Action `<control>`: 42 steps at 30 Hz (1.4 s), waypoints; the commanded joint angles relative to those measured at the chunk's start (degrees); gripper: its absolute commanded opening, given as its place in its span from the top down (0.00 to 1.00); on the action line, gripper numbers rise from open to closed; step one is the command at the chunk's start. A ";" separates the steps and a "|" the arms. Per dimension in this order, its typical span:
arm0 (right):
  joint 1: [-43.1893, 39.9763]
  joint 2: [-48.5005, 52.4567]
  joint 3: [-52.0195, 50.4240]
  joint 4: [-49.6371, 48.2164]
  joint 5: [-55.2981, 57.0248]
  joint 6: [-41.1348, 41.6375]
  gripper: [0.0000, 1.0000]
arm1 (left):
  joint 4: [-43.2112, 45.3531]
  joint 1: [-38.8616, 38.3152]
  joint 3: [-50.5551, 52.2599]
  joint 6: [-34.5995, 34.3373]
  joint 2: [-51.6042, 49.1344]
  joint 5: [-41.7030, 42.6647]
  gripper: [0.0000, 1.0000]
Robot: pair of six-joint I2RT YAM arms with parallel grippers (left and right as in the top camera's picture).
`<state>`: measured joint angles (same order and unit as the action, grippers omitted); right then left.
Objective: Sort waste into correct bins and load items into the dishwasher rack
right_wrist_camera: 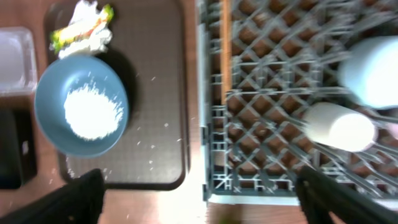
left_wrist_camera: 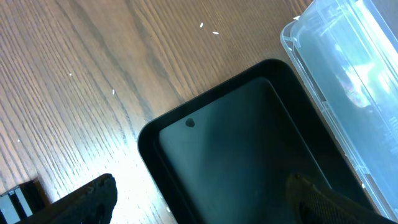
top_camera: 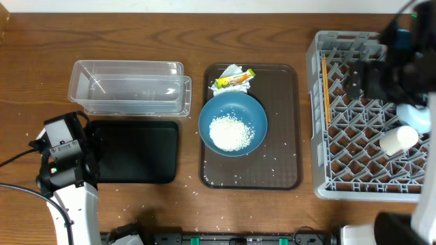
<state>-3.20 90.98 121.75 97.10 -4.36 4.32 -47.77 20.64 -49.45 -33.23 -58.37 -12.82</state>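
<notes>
A dark-blue bowl [top_camera: 233,124] holding white rice [top_camera: 230,133] sits on the brown tray [top_camera: 283,88]. Behind the bowl lie a crumpled tissue [top_camera: 231,71] and a yellow-green wrapper [top_camera: 233,80]. The grey rack [top_camera: 361,146] at the right holds a white cup [top_camera: 398,139] on its side, a light-blue bowl [top_camera: 417,117] and chopsticks [top_camera: 325,88]. My right gripper [right_wrist_camera: 211,199] hangs open, high above the rack, holding nothing. My left gripper [left_wrist_camera: 205,199] is open over the left end of the black tray [top_camera: 136,151]. The clear tub [top_camera: 129,87] stands behind that tray.
Loose rice grains are scattered on the brown tray and on the wooden table [top_camera: 184,34] in front of it. My right arm [top_camera: 392,64] covers the rack's back right corner. My left arm [top_camera: 65,153] stands at the table's front left.
</notes>
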 commanded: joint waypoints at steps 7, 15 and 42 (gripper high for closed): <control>-10.36 -9.25 0.09 0.00 12.98 5.35 0.01 | -0.20 0.35 -0.92 -0.50 0.28 -0.52 0.10; -18.88 -8.96 -0.79 -2.75 13.14 9.88 0.01 | -0.20 0.35 -0.92 -0.50 0.28 -0.52 0.11; -37.29 1.18 -2.67 -3.04 10.12 16.44 0.01 | -0.20 0.35 -0.92 -0.50 0.28 -0.52 0.11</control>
<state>-40.01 92.03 119.15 93.91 5.82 19.99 -47.79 20.64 -49.45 -33.23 -58.37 -12.82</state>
